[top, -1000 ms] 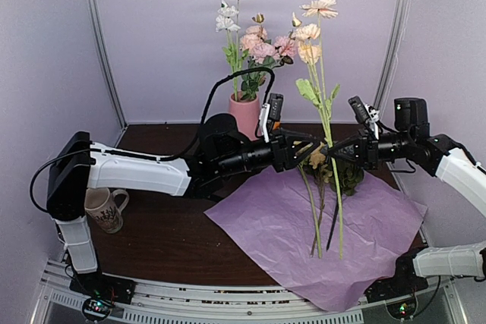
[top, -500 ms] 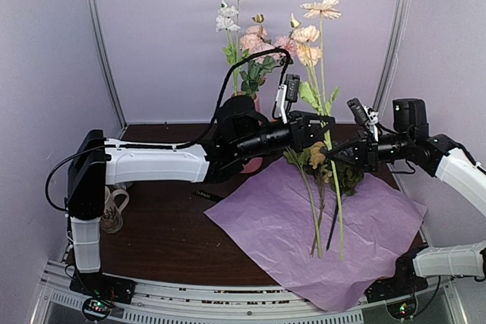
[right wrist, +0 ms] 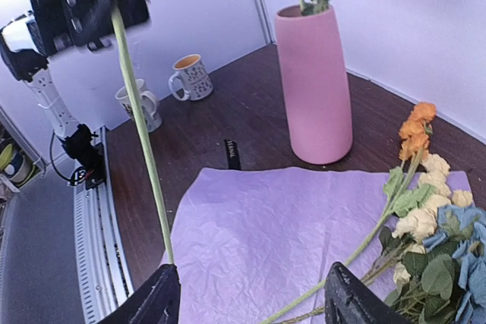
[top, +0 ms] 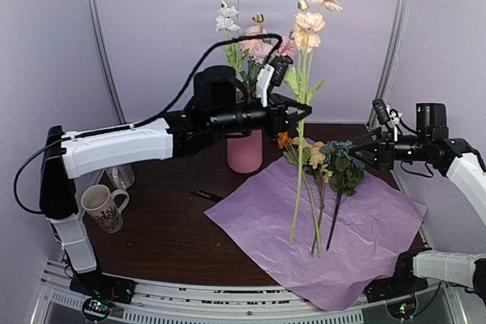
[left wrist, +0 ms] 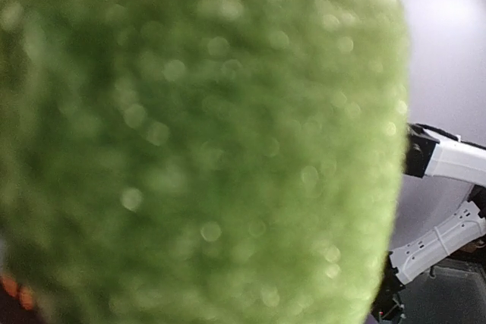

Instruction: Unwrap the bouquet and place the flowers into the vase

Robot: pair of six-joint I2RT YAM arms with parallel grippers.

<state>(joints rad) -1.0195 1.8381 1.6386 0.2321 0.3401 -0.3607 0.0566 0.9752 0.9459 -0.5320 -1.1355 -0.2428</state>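
1. Far left: 2 mugs (top: 102, 207) stand on the tabletop (top: 167, 233), well apart from the work. A black strip (top: 206, 196), probably the ribbon, lies between them and the paper.

2. Left claw (top: 291, 111): clamped on a peach-flowered stem (top: 298, 180), high up under its leaves. The stem hangs almost upright, with its cut end low over the purple paper (top: 258, 221). A green leaf fills the left wrist view, so that camera is no help.

3. Vase (top: 244, 151): pink, upright, just beside the paper's far left corner. It is below and to the left of the left claw's fingers, and several flowers (top: 254, 43) are in it already.

4. Remaining flowers (top: 334, 165): orange, pale yellow and blue heads lie on the open paper's far side, with the stalks pointing toward the near edge.

5. Right claw (top: 364, 151): fingers apart, gripping nothing, just beside the blue heads.

6. Step in hand, as judged: carrying the held stem to the vase.
- Raise it first, because the cut end appears to hang below the rim and would strike the vase wall if swung across.
- Keep the stalk vertical and use the overhead view to centre it over the mouth.
- Lower it into a gap among the standing stalks.
- Part the fingers only once the end is well inside.
- A sideways push risks tipping the vase.
- The right claw should stay clear.
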